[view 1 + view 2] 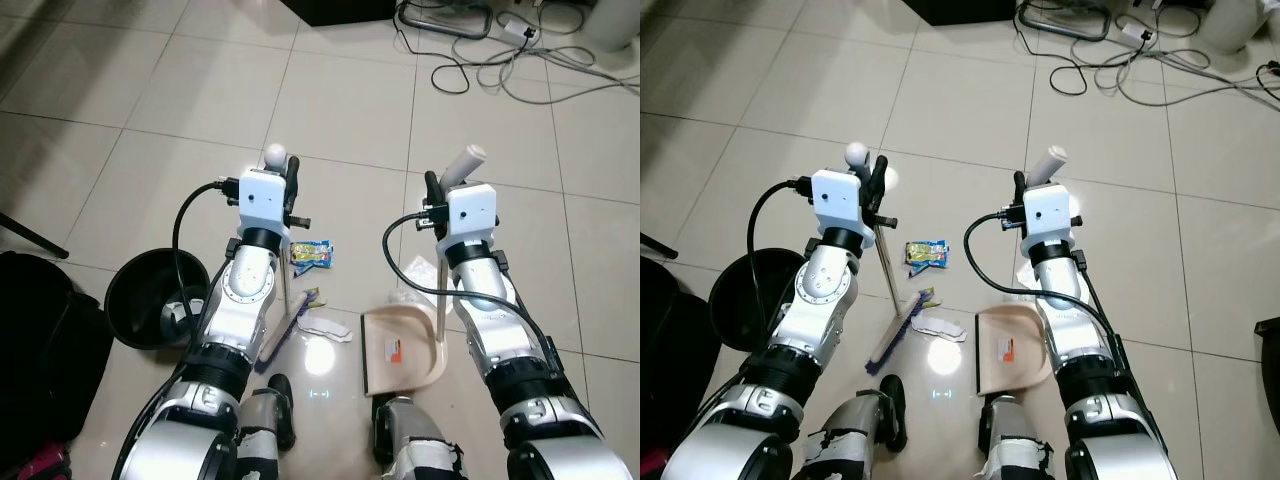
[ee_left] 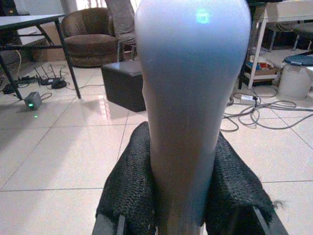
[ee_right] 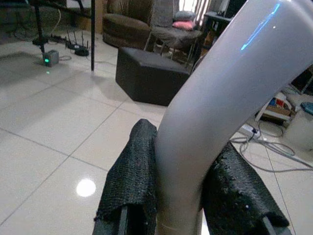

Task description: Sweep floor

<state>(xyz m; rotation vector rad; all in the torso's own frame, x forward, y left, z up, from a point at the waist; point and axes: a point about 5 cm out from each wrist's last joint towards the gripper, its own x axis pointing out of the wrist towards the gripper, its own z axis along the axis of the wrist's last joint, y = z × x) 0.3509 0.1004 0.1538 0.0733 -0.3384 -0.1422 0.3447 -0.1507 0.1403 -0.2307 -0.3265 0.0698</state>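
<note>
My left gripper [image 1: 290, 185] is shut on the white handle [image 2: 190, 98] of a broom; its thin pole runs down to the purple brush head [image 1: 285, 335] on the floor. The right gripper [image 1: 436, 190] is shut on the bent white handle [image 3: 215, 107] of a beige dustpan [image 1: 400, 350], which rests flat on the tiles by my right foot. A yellow snack wrapper [image 1: 312, 255] lies between the arms. White crumpled paper [image 1: 328, 325] sits beside the brush head, just left of the dustpan's mouth.
A black round bin [image 1: 155, 298] stands on the floor to my left, next to a black bag [image 1: 40, 350]. Cables and a power strip [image 1: 500, 40] sprawl across the tiles far ahead on the right. A black box edge [image 1: 340, 10] is at the top.
</note>
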